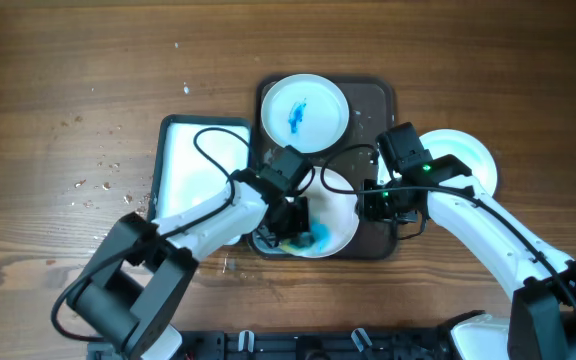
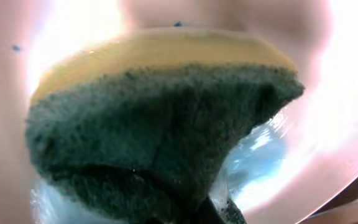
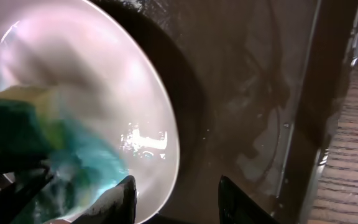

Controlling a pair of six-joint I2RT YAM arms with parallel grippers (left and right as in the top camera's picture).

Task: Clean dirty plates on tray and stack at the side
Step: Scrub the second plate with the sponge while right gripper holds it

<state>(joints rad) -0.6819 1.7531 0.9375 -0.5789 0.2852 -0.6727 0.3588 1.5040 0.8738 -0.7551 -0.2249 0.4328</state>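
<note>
I see L fingers (image 1: 290, 215) pinching a yellow-green sponge (image 2: 166, 124), pressed into the near plate (image 1: 343, 222) on the brown tray (image 1: 380, 100), w/ a blue-green smear beside it. R fingers (image 3: 120, 200) are spread, straddling that plate's rim. Second smeared plate (image 1: 304, 112) sits at the tray's far end. Third plate (image 1: 473, 150) is on the surface (image 1: 68, 80), R of the tray.

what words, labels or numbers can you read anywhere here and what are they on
None: no readable text shows on the plates, the brown tray, the sponge or the white-inside tray.
</note>
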